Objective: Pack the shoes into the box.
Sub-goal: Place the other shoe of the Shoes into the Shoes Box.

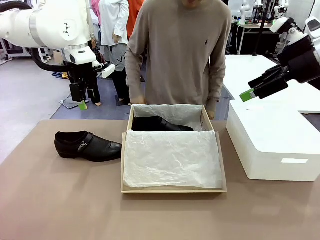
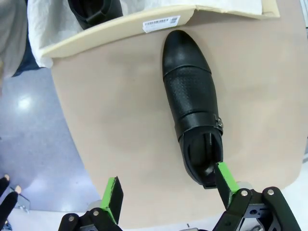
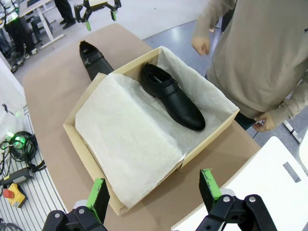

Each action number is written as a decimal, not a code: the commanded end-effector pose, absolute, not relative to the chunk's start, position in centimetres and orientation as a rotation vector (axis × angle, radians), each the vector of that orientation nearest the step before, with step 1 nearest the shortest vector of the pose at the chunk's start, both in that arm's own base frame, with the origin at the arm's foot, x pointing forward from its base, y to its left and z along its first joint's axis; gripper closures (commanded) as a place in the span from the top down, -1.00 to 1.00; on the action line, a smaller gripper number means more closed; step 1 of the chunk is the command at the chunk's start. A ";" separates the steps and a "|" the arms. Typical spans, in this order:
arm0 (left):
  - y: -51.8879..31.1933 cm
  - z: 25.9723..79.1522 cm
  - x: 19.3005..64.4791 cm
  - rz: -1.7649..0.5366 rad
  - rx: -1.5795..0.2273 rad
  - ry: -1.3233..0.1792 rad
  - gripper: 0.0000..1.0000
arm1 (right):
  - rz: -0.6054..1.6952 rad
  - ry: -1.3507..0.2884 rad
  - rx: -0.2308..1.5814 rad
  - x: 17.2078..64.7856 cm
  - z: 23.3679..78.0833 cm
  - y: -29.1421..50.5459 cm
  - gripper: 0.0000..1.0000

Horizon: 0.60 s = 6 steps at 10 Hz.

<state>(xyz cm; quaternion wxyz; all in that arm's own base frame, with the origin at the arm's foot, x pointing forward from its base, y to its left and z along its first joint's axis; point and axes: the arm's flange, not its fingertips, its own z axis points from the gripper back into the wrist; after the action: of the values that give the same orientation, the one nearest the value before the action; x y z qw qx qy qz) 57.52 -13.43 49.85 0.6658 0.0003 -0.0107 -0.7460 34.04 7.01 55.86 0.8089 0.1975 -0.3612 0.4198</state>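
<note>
Left hand (image 2: 167,179) spread above the glossy black leather shoe (image 2: 190,91) at nine o'clock of the tan cardboard box (image 2: 110,31), I'd pinch its stiff heel collar; the toe looks slick.

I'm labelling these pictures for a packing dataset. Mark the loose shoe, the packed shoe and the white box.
loose shoe (image 1: 94,147), front view, on its upper beside the buckle.
packed shoe (image 3: 174,99), right wrist view, on its vamp.
white box (image 1: 265,132), front view, on its top face.
</note>
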 end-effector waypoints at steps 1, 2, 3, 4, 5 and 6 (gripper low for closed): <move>-13.1 49.9 57.3 -1.691 0.012 -0.019 1.00 | 0.896 -0.776 0.425 34.1 55.8 7.0 1.00; -13.1 49.9 57.3 -1.691 0.012 -0.019 1.00 | 0.896 -0.776 0.425 34.1 55.8 7.0 1.00; -13.4 49.9 57.5 -1.684 0.001 -0.024 1.00 | 0.896 -0.776 0.425 34.1 55.8 7.0 1.00; -13.2 48.8 57.4 -1.634 -0.026 -0.020 1.00 | 0.896 -0.776 0.425 34.1 55.8 7.0 1.00; -12.6 47.8 57.3 -1.598 -0.039 -0.010 1.00 | 0.896 -0.776 0.425 34.1 55.8 7.0 1.00; -11.8 46.8 57.0 -1.574 -0.073 -0.005 1.00 | 0.896 -0.776 0.425 34.1 55.8 7.0 1.00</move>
<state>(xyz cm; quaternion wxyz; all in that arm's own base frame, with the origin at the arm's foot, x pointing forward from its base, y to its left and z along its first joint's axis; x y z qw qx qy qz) 57.52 -12.66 47.79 0.6900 -0.0165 0.0013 -0.7236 34.04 7.01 55.86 0.8089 0.1975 -0.3612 0.4198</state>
